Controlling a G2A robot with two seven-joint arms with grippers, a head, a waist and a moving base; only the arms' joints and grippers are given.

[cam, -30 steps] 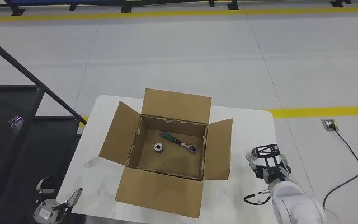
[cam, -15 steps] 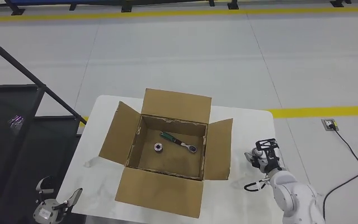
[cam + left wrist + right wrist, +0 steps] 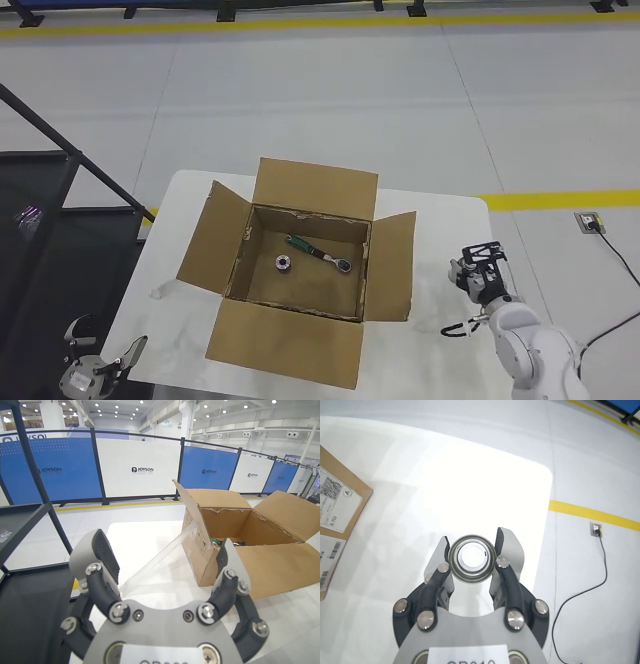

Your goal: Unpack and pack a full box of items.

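An open cardboard box (image 3: pixel 285 345) stands mid-table with all flaps spread out. Inside it lie a green-handled ratchet wrench (image 3: pixel 320 253) and a small metal ring (image 3: pixel 283 263). My right gripper (image 3: pixel 478 268) hovers over the table's right side, beside the box's right flap (image 3: pixel 337 505). It is shut on a metal-rimmed can, held upright between its fingers. My left gripper (image 3: pixel 162 540) is open with nothing in it, low off the table's near-left corner (image 3: pixel 100 365) and facing the box (image 3: pixel 250 550).
The white table (image 3: pixel 440 215) has bare room to the right of the box. A black metal rack (image 3: pixel 40 250) stands off its left side. A loose strip of clear tape (image 3: pixel 160 557) hangs from the box's left flap. A wall socket with a cable (image 3: pixel 596 530) lies on the floor.
My right gripper, with the can in it, has shifted slightly farther from me and to the right. The left arm and the box have not moved.
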